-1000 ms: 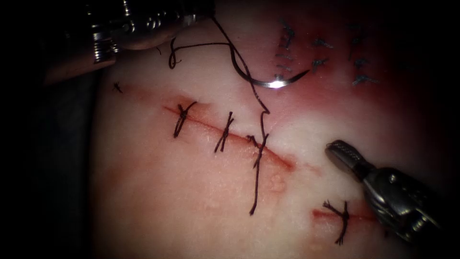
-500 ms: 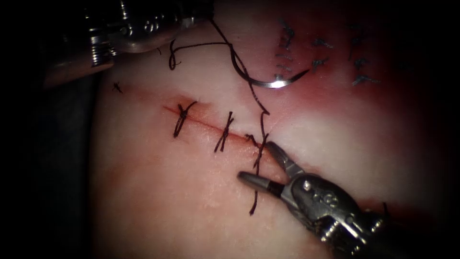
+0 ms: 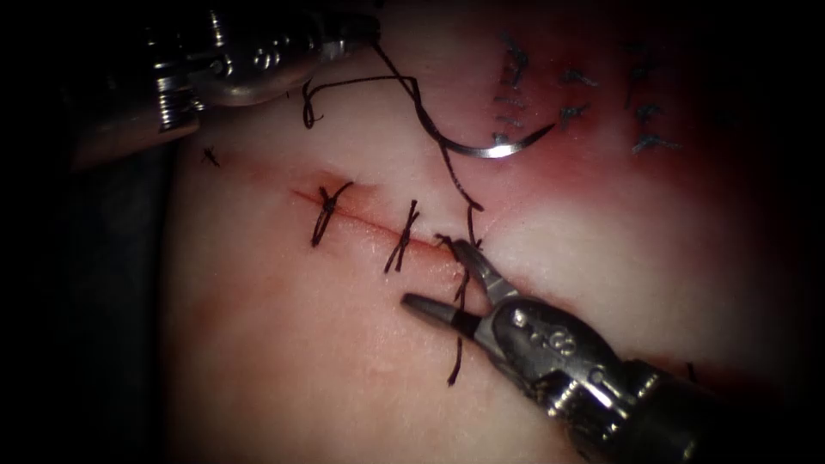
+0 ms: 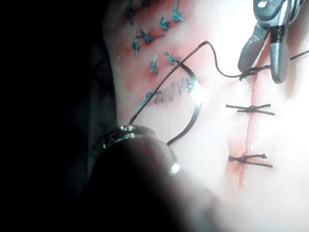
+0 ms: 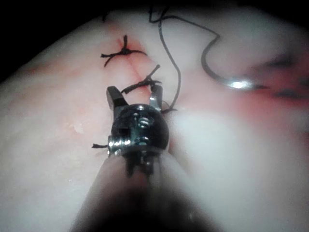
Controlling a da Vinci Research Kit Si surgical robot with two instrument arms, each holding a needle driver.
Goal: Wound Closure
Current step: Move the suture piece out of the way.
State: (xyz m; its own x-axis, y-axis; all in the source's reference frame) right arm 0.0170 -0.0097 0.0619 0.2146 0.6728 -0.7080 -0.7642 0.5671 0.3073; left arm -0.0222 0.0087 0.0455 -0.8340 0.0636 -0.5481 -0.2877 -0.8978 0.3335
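Steel: my right tool [image 3: 434,275] has come up from the lower right edge to the third stitch [image 3: 462,296].
Endoscope, change: a second ago its jaws were closed and far from the cut [image 3: 361,222]; now they are spread wide, one on each side of the stitch's loose tail.
Endoscope, meaning: it grips nothing yet, but I think it is lined up on that tail.
Endoscope, needle: the needle [image 3: 485,150] lies flat on the tissue [image 3: 301,344], above the cut, not stuck in, no tool on it.
Endoscope, left tool: my left tool [image 3: 348,34] sits in shadow; the thread [image 3: 412,86] runs up to it, maybe gripped, but I cannot tell.
Left wrist: the thread reaches my left tool [image 4: 135,140]; the needle [image 4: 195,104] curves beside it.
Right wrist: my right tool [image 5: 133,94] is spread open at the stitch; the needle [image 5: 227,79] lies well apart.
Surface: the tissue looks soft and wet, with red fluid [image 3: 584,163] near the needle.
Room: tight at the stitch, lots of bare tissue left of the cut.
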